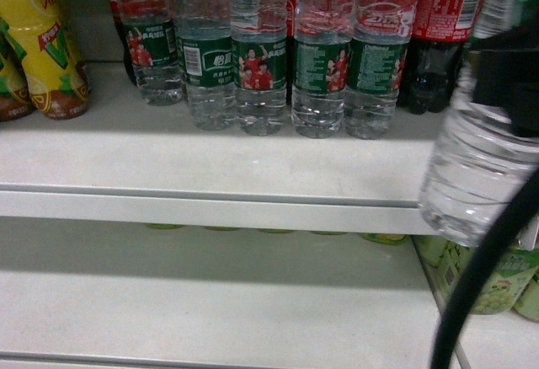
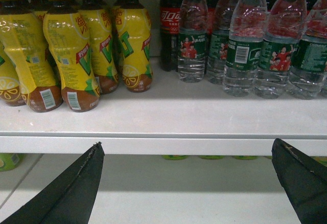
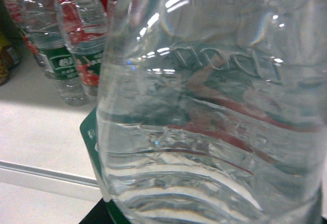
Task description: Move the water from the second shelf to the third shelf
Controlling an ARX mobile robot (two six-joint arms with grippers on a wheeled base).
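Several water bottles [image 1: 261, 57] with dark green labels stand in a row on the upper shelf [image 1: 210, 163]; the left wrist view shows the same water bottles [image 2: 245, 50]. My right gripper [image 1: 505, 61] is shut on one more water bottle [image 1: 476, 167], slightly tilted and blurred, in front of the shelf's right end with its base over the lower shelf [image 1: 210, 302]. This held bottle [image 3: 214, 121] fills the right wrist view and hides the fingers. My left gripper [image 2: 187, 146] is open and holds nothing, level with the upper shelf's front lip.
Yellow lemon tea bottles [image 2: 71, 50] crowd the upper shelf's left side [image 1: 42, 49]. Red-labelled cola bottles [image 1: 442, 24] stand behind the water. Green drink bottles [image 1: 505, 280] sit on the lower shelf at right, and a black cable [image 1: 480, 276] crosses in front of them.
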